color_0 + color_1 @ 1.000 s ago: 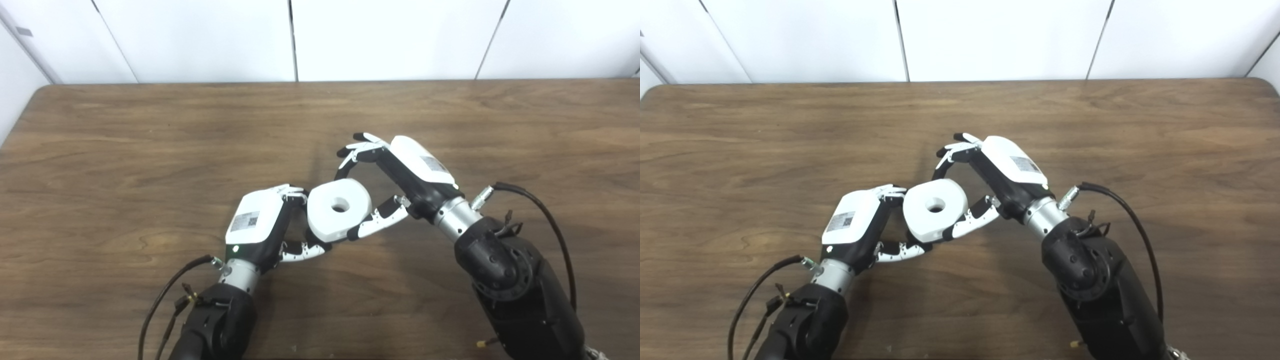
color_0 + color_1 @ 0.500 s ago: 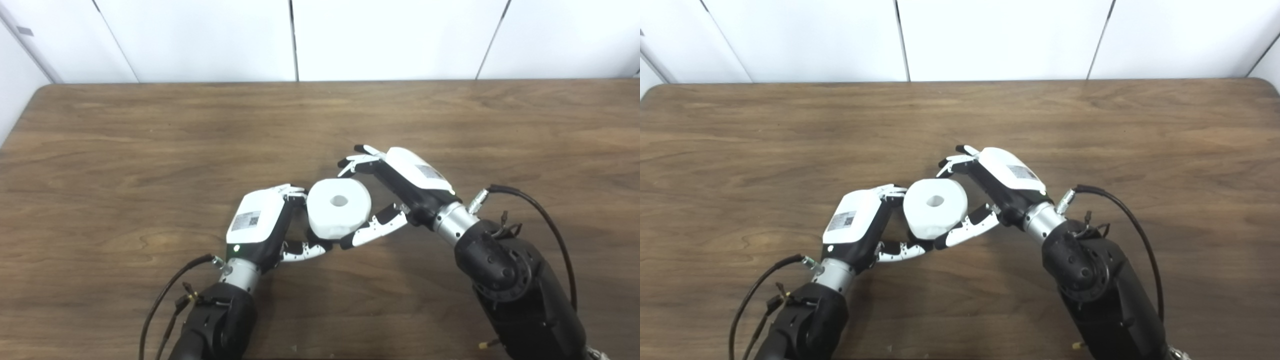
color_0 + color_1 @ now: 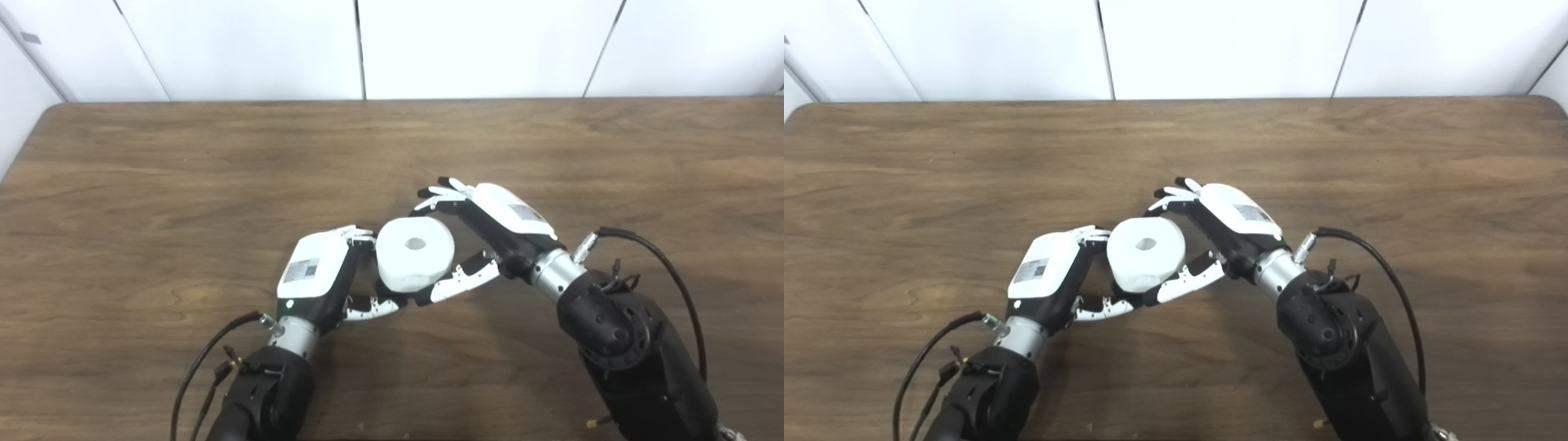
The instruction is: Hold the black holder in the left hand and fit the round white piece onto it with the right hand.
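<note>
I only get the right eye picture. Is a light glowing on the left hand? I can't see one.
Observer: Yes. The left eye view shows a small green light lit at the wrist end of the left hand, which grips the round white piece.
Operator: Cool! Can you see where the table stops on the left side?
Observer: Yes. The table has its left edge in that view, slanting down to the picture's side, with white wall beyond it.
Operator: Is anything on that wall?
Observer: A small grey patch, high up near the left corner. I can't tell what it is.
</note>
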Controlling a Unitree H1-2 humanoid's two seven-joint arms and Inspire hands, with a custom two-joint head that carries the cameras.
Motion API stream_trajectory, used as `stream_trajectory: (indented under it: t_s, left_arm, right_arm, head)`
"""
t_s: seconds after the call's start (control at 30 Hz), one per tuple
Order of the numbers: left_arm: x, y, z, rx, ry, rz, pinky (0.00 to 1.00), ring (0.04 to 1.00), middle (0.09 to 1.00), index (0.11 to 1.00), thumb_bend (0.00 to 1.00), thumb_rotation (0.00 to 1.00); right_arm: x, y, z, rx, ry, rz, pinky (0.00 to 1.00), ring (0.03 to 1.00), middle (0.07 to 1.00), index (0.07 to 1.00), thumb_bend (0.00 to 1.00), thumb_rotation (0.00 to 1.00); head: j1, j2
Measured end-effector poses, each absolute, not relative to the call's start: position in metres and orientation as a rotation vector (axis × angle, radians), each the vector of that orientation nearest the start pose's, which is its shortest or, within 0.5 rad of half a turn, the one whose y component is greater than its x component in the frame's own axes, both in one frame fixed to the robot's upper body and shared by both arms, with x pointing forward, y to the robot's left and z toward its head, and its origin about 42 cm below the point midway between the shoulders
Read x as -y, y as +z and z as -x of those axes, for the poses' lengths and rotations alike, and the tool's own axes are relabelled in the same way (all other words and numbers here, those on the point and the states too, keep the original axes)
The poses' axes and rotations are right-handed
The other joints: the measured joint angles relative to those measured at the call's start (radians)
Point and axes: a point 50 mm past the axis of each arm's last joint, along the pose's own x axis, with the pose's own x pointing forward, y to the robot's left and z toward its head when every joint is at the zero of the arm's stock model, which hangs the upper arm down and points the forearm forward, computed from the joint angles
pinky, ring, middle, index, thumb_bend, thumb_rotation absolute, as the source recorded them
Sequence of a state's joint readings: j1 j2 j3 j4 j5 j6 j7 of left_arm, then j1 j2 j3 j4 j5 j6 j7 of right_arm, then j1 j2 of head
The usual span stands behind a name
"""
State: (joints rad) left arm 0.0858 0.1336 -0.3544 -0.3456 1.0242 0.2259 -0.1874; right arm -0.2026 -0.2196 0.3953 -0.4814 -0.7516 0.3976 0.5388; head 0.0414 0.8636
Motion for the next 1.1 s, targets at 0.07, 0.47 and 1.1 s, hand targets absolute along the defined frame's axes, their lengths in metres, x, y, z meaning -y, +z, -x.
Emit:
stream_trajectory:
  t_s: [0.07,0.47,1.1]
  left_arm:
    - [-0.163,0.144,-0.238,0.092,-0.249,-1.092,0.84,0.854,0.775,0.488,0.52,0.05]
    - [-0.163,0.143,-0.238,0.092,-0.249,-1.094,0.83,0.852,0.777,0.488,0.52,0.05]
    - [-0.164,0.142,-0.239,0.096,-0.247,-1.098,0.83,0.85,0.769,0.488,0.52,0.05]
  right_arm:
    - [0.148,0.224,-0.287,0.167,0.541,0.958,0.99,0.99,0.901,0.732,1.0,0.43]
    - [0.152,0.231,-0.291,0.181,0.499,0.973,0.94,0.974,0.9,0.744,1.0,0.47]
    - [0.166,0.269,-0.287,0.193,0.53,1.038,1.0,1.0,0.999,0.925,1.0,0.53]
  head:
    - [0.0,0.0]
    - [0.0,-0.009]
    - [0.002,-0.008]
